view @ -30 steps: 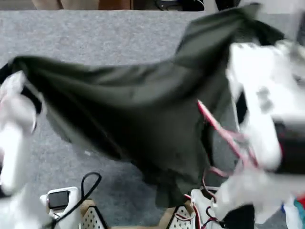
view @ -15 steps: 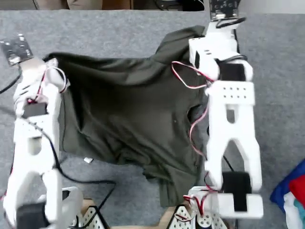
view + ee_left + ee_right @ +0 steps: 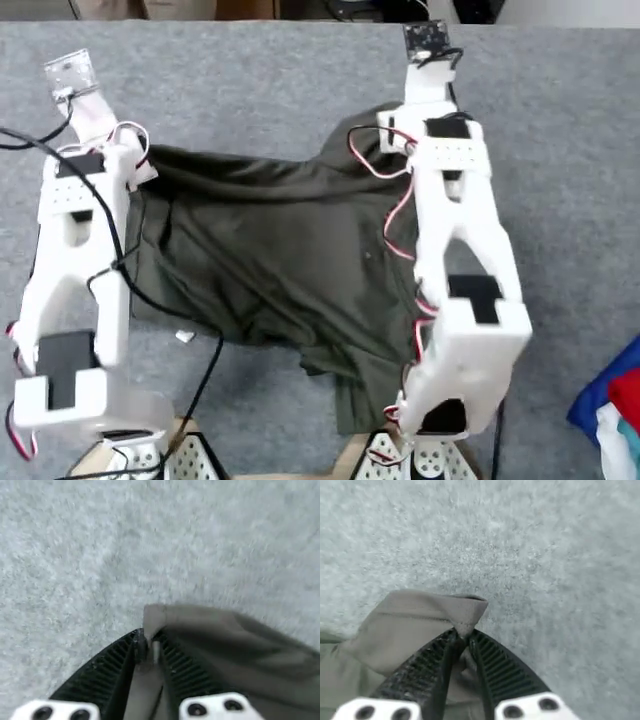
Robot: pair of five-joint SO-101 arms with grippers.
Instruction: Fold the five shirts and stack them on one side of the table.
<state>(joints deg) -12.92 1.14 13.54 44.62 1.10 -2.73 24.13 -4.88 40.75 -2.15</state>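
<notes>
Shirt status: one dark olive-green fabric shirt [image 3: 280, 260] lies rumpled on the grey felt-covered table [image 3: 250, 90], between the two arms. We grip it at both far corners. The left hand [image 3: 147, 650] is closed on one corner, and its ribbed black fingers [image 3: 110, 667] pinch a narrow fold of cloth. The right hand [image 3: 462, 642] is closed on the opposite corner, and only a small tip of cloth protrudes past its fingers [image 3: 495, 665]. The far edge hangs slack between the two hands. The near part of the shirt is bunched in creases close to the arm bases.

We judge the current step to be spreading the shirt flat before the first fold.

Failure risks:
- Slip. Each grip holds little cloth, so a sharp pull or unequal travel of the arms can draw a corner out.
- Skew. If one arm leads the other, the far edge lands slanted and the later folds inherit the error.
- Trapped creases. Folding over the bunched near part locks the wrinkles in.
- Snagging. The red and white wires [image 3: 395, 215] on the right arm hang over the cloth and can catch it.
- Collision. A blue and red cloth bundle [image 3: 612, 400] sits at the table edge beside the right arm, and a wide sweep can disturb it.
</notes>
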